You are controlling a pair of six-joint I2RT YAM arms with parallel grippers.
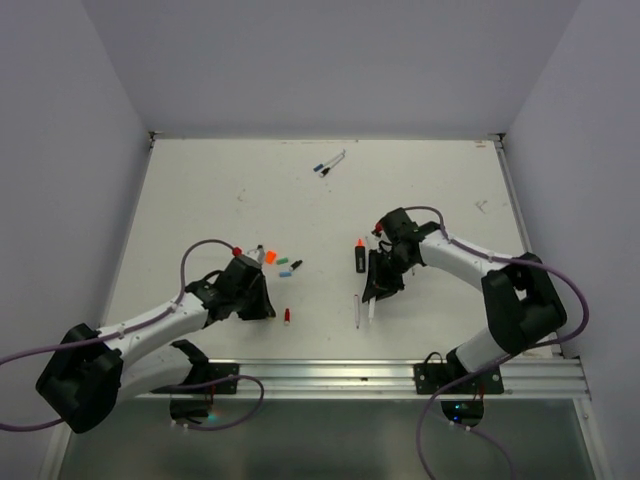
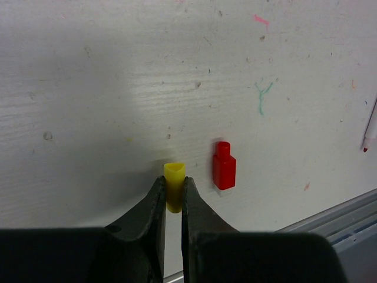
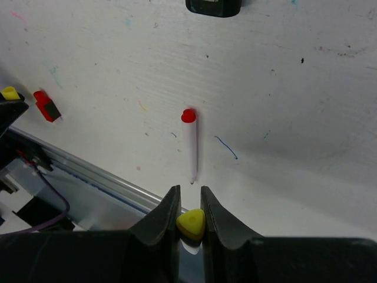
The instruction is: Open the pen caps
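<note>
Left gripper [image 2: 173, 181] pinches the yellow cap [image 2: 174, 172] by its lower half, clear of its pen and near the loose red cap [image 2: 224, 166] lying on the table [image 2: 88, 88], while our right gripper [image 3: 189, 191] is pressed onto the yellow-ended pen [image 3: 191, 224], seen end-on between its fingers [image 3: 166, 213]. We judge these caps light, stiff and slick, so we would grip them across the flat sides and hold each thin barrel close to the cap
</note>
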